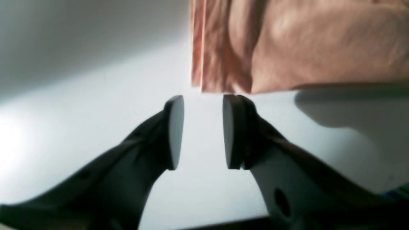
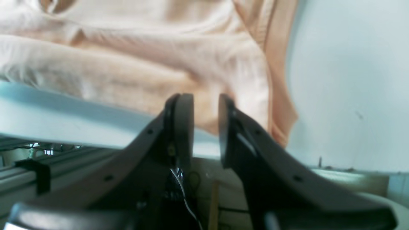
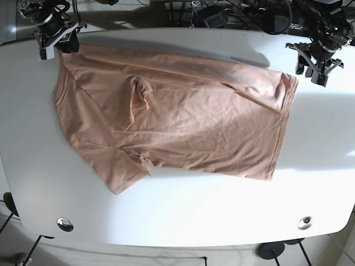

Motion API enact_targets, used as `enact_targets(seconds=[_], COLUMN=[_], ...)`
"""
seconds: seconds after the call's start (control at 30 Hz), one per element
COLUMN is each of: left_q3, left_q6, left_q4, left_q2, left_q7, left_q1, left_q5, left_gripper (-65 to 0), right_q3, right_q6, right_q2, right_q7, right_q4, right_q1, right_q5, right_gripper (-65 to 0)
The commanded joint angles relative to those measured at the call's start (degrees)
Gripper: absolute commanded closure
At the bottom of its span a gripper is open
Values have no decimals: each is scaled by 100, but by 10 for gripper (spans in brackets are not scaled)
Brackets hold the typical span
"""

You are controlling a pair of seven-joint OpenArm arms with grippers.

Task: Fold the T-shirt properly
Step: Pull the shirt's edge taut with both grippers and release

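T-shirt (image 3: 183, 122): one, peach, lying roughly flat across the middle of the white desk (image 3: 183, 216). One long edge is already turned over along the far side. One short sleeve (image 3: 119, 172) sticks out at the near side, toward the right arm's end. The neck opening (image 3: 141, 97) shows as a puckered ridge on top. Wrinkles run through the body.

Left claw (image 1: 203, 132): one, jaws parted, holding nothing. It sits just off the T-shirt's far corner; in the left wrist view the layered cloth edge lies just ahead of the pads (image 1: 231, 131), not between them.

Right claw (image 2: 206, 124): one, jaws parted, empty. It sits at the opposite far corner of the T-shirt, at the desk's rim, with cloth directly ahead of it.

Step in hand, as judged: taking hold of the two far corners. To do it well, each claw should close on every layer at its corner, not the top layer alone. Both should then lift together and carry evenly, so the fold line lies straight and the stray sleeve ends up tucked inside.

Also on the desk: two round metal fittings (image 3: 65, 224), near the front edge.
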Motion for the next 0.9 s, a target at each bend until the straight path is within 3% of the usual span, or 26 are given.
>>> enact_targets(seconds=[0.03,0.07,0.33,0.53,0.8,0.9], left_q3=[-28,-2,736,939,42,-503], left_q6=[-6,-6,-6,-6,-6,-6], left_q4=[43,-45,-1574,-2392,-1803,-976], left_q2=[-119,-119,-224,-453,-523,-207], left_q7=[-4,155,286,269,269,330], left_q1=[-338,-585,-1789,-1684,-286,-127], left_q5=[-88,-88,-88,-97,-132,-106], left_gripper=[-322,-368,-367,-365,-365,-365], right_q3=[33,33,59,41,24,15], right_q6=[12,12,12,12,12,12], right_q2=[53,53,97,229,370,396], right_q7=[102,102,102,102,102,102], right_q4=[93,75,-329,-901,-945,-945], right_q1=[89,142,669,784,757,757], right_q5=[84,49,31,31,31,31], right_gripper=[-122,-122,-132,-132,-132,-132])
